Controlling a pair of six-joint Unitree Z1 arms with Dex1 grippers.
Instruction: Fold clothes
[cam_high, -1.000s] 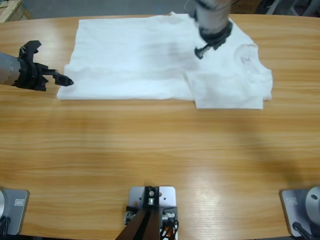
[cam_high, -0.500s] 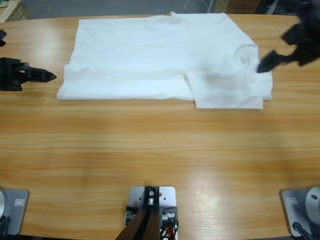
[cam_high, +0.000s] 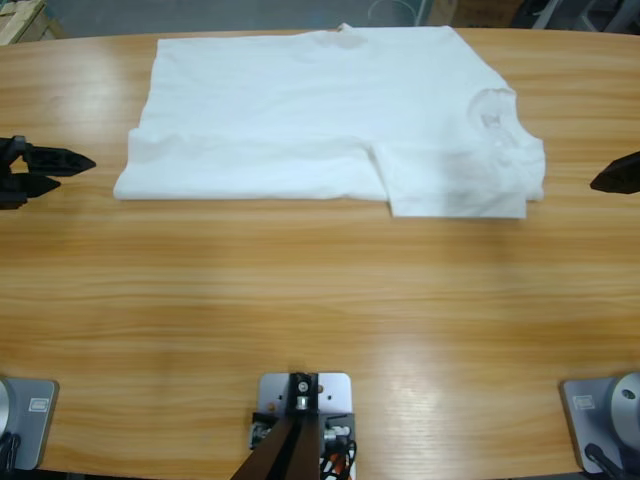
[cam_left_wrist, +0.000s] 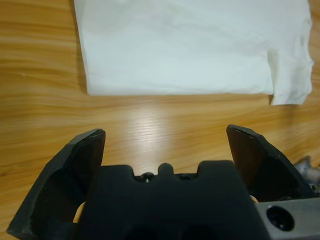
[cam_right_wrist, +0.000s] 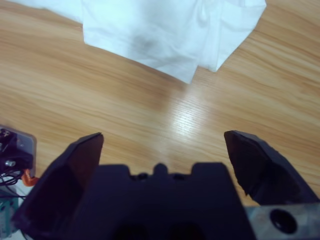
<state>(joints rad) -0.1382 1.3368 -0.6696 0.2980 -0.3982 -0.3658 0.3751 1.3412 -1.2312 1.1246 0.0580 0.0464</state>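
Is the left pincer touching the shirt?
Apart. In the high view, bare wood shows between the left pincer and the shirt; the left wrist view shows the same gap.

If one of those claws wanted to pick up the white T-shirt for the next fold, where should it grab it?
Probably a corner of the T-shirt. The left end effector, jaws open, sits just off the hem end, so the near hem corner suits it, approached from that side. The right end effector, also open, could take the folded sleeve corner by the collar. Corners lie flat at the edge, giving the jaws something to pinch.
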